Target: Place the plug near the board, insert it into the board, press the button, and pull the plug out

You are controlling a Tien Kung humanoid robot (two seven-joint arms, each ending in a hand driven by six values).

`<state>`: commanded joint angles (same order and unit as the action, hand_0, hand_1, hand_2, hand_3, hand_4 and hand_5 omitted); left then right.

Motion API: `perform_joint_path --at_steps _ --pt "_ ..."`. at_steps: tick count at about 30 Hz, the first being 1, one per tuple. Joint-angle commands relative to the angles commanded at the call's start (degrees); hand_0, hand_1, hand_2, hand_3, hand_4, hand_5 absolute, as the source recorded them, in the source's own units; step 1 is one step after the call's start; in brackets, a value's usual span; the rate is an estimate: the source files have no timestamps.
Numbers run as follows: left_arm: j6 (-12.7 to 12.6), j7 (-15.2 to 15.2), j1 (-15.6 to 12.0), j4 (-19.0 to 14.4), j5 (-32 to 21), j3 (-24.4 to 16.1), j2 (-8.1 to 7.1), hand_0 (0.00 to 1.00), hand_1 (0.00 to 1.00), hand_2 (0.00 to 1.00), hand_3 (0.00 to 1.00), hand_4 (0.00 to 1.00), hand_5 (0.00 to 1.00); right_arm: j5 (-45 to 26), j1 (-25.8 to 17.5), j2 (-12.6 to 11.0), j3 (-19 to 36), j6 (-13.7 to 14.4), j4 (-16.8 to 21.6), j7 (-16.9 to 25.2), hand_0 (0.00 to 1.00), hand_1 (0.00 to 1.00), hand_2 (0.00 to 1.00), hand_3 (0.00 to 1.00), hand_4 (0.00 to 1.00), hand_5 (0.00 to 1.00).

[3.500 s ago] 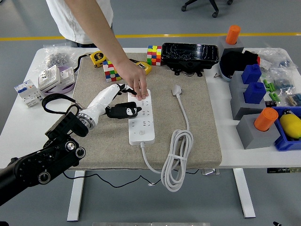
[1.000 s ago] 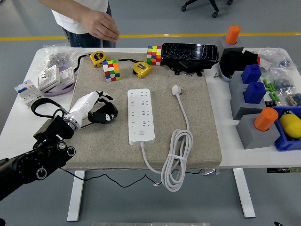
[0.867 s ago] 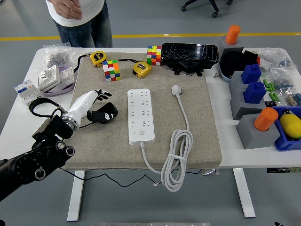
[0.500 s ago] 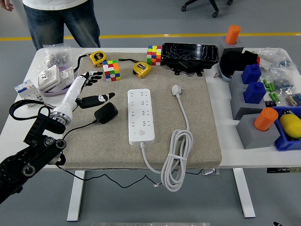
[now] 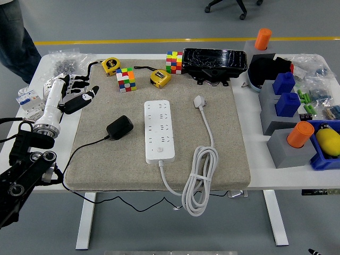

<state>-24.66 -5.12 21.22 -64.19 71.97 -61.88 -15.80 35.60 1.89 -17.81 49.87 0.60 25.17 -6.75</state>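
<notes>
**Plug lies free beside the power strip**

Here the black plug [image 5: 120, 127] rests on the beige mat [image 5: 223, 154], just left of the white power strip [image 5: 159, 131] and not touching it, its thin black cord trailing off toward the mat's near left edge. The left hand [image 5: 71, 93] hovers well to the left of the strip, over the mat's far left border, fingers spread and holding nothing. Right of the strip lies its own white plug [image 5: 200, 101] with a coiled white cable [image 5: 200, 178]. Beyond the strip's far end sit a Rubik's cube [image 5: 125, 79] and a yellow tape measure [image 5: 159, 77].
</notes>
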Motion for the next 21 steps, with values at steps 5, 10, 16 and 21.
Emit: perform_joint_path --at_steps 5,10,16,21 --pt "0.3 -0.3 -0.1 -0.9 -3.4 -1.4 -0.63 0.604 0.624 0.585 0.581 0.787 0.289 -0.2 0.5 0.0 -0.3 0.0 -0.2 0.0 0.676 0.682 0.689 0.593 0.929 0.524" --pt "0.4 0.0 0.9 -1.0 -3.3 -0.5 -1.59 0.604 0.624 0.585 0.581 0.787 0.289 -0.2 1.2 0.2 -0.7 -0.1 -0.3 -0.1 0.676 0.682 0.689 0.593 0.929 0.524" --pt "0.6 0.4 -0.8 -1.4 -2.5 -1.6 -1.4 0.611 0.624 0.586 0.582 0.784 0.288 0.1 1.0 -0.3 -0.4 0.1 0.0 0.1 0.676 0.683 0.689 0.592 0.93 0.525" --pt "0.9 0.9 -1.2 -1.6 -2.1 -2.0 -1.2 0.611 0.623 0.588 0.58 0.781 0.285 -0.1 0.8 0.0 -0.3 0.0 -0.3 0.0 0.676 0.684 0.689 0.592 0.929 0.524"
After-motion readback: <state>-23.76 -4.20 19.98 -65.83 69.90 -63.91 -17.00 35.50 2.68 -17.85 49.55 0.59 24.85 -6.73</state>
